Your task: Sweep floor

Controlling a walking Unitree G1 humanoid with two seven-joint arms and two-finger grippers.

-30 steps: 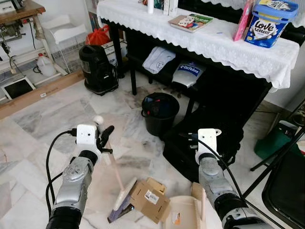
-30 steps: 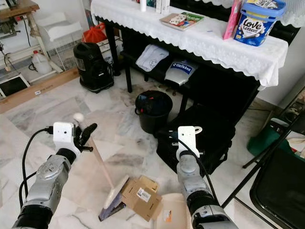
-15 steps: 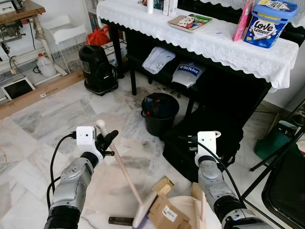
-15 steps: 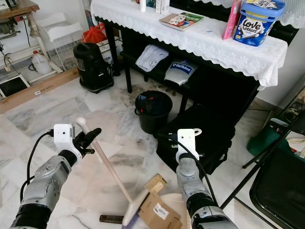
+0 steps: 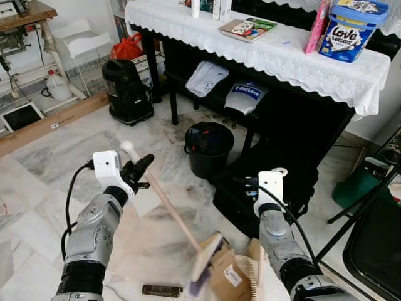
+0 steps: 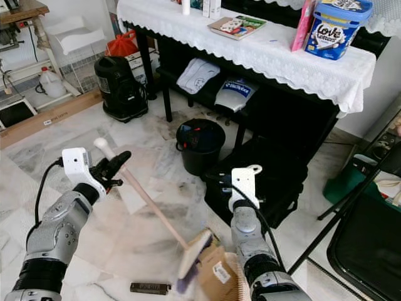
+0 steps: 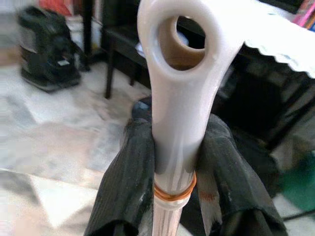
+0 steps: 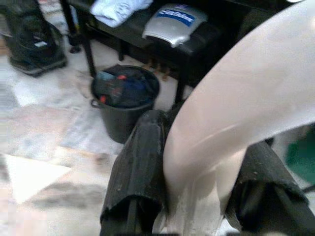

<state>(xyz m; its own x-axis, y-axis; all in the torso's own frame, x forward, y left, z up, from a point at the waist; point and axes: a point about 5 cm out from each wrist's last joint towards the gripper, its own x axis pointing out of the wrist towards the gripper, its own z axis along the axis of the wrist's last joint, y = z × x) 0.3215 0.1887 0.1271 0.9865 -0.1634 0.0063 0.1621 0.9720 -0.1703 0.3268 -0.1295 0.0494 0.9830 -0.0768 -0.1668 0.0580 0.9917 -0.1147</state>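
Floor [image 5: 50, 163] is polished marble, pretty glossy. My broom [image 5: 166, 204] has a pale wooden stick with a smooth, shiny plastic cap. The box [image 5: 229, 279] is plain matt cardboard. Piano [image 5: 313, 66] wears a white lace cloth. My arms are brushed silver metal, and the bucket [image 5: 210, 147] is black plastic.

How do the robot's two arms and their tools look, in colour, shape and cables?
Both arms are silver metal with black joint rings. Each wrist carries a white box-shaped camera housing with a black cable looping back along the arm. The left tool and the right tool each have two long black fingers.
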